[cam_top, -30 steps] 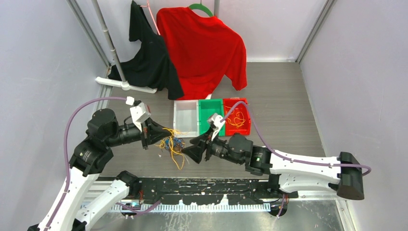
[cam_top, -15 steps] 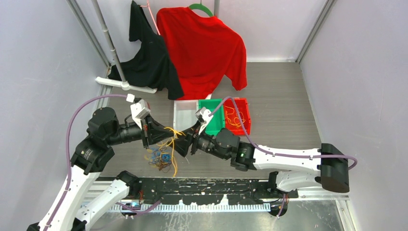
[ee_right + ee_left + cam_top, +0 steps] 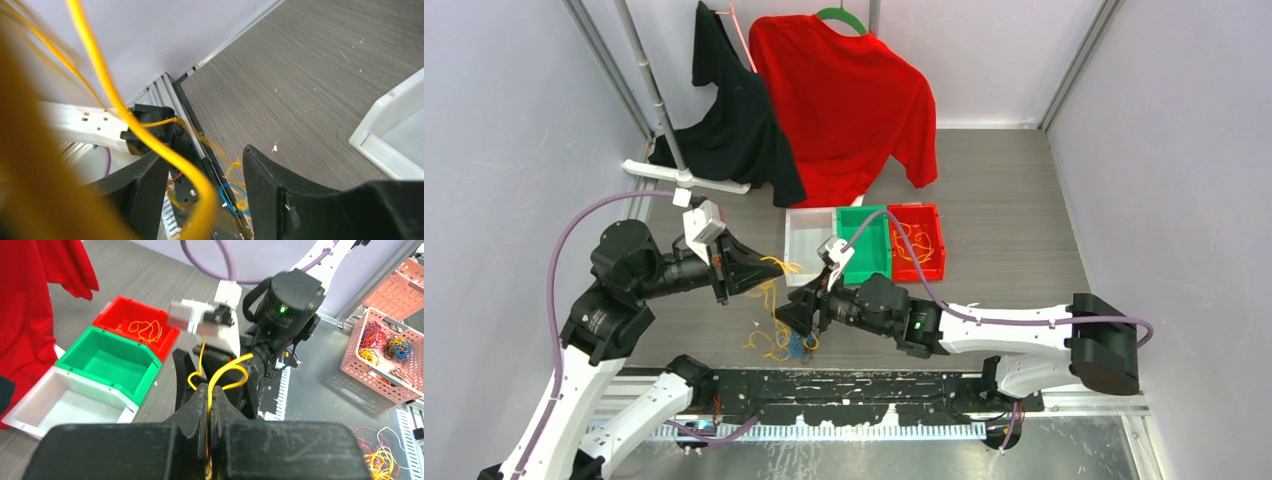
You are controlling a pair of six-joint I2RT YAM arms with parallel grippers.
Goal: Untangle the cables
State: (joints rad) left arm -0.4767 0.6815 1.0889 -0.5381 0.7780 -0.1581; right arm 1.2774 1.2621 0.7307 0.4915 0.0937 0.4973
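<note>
The cables are a tangle of thin orange-yellow and blue strands [image 3: 782, 338] hanging down to the table between the two arms. My left gripper [image 3: 762, 270] is shut on one yellow cable [image 3: 227, 372], which loops out of its closed tips [image 3: 210, 396]. My right gripper [image 3: 796, 318] reaches in from the right, just right of the tangle and below the left gripper. In the right wrist view it [image 3: 205, 185] stands open, with a yellow cable [image 3: 165, 150] running through the gap, not pinched. A blue cable [image 3: 229, 196] lies beyond the fingers.
White bin [image 3: 809, 226], green bin [image 3: 869, 262] and red bin [image 3: 921, 248] stand in a row behind the grippers; the red one holds yellow cables. A red shirt [image 3: 844, 100] and black garment [image 3: 734, 120] hang on a rack behind. A pink basket [image 3: 395, 347] holds cable balls.
My right gripper has moved a little left. The left gripper has drawn back a little with its yellow cable, and the tangle now hangs lower.
</note>
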